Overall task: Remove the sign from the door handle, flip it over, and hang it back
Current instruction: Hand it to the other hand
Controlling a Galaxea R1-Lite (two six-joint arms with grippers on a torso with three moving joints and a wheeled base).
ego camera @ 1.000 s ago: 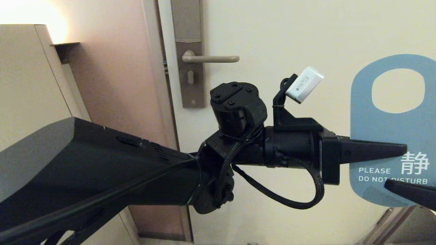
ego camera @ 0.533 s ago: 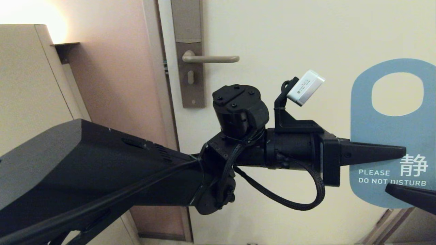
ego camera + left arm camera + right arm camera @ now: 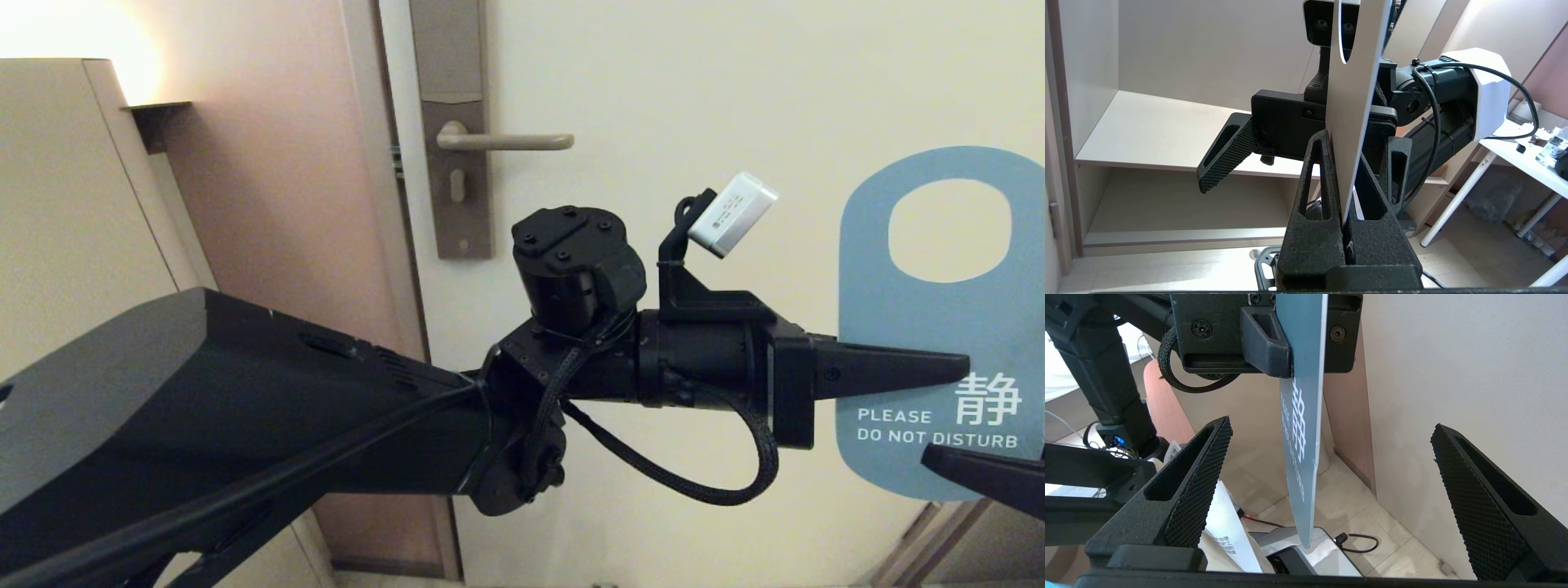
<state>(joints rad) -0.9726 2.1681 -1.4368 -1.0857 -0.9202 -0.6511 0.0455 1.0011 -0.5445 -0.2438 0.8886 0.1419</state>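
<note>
Left wrist view shows the left gripper (image 3: 1345,196) with its jaws clenched on the sign (image 3: 1353,114), edge-on between them. Right wrist view shows the right gripper (image 3: 1331,486) with jaws spread wide, the sign's (image 3: 1302,428) lower edge hanging between them, touching neither. From the head camera the sign (image 3: 939,327) sits at the right of the frame, blue face showing, well apart from the handle (image 3: 506,140) at upper centre.

Left claw (image 3: 939,371) over the blue sign (image 3: 939,327) (door handle (image 3: 506,141) bare), right claw (image 3: 980,478) just below.
</note>
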